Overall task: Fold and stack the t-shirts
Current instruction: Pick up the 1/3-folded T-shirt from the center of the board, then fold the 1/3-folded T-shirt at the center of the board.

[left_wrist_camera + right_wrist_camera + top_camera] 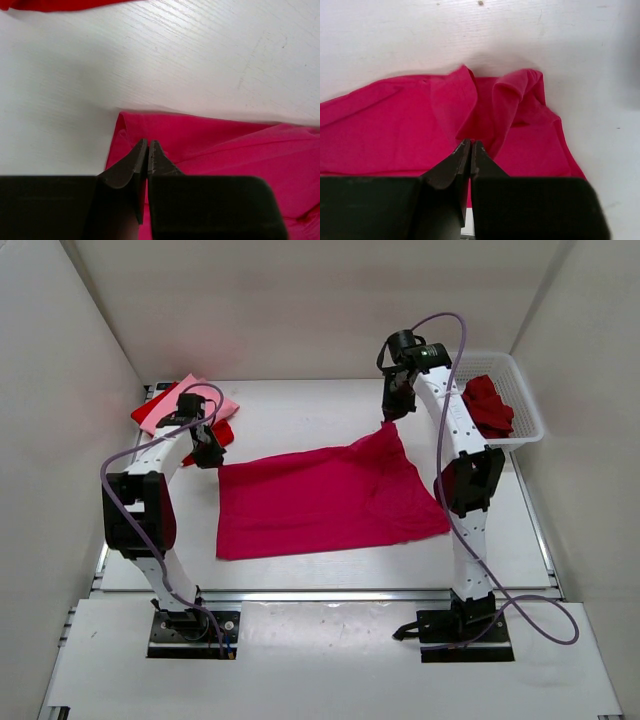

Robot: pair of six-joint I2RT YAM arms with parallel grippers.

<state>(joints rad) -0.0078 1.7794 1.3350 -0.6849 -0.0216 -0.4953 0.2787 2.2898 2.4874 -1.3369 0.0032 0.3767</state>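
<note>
We see a white counter (300,415), white walls (300,300); the magenta cloth t-shirt (320,505) lies lengthwise left-right. The right tool (388,423), shut, pinches its raised corner; the left tool (212,460) clamps another.

place: robot lab | signs: white-walled enclosure (300,310), arm bases (195,630) bolted to table (300,415)

Shows a white lattice basket (530,405) at the far right corner of a white wood-grain table (300,410), just beside the right wall (590,360), with plain white walls (320,300) closing in the back and both sides and a metal rail (330,592) along the table's near edge.
</note>
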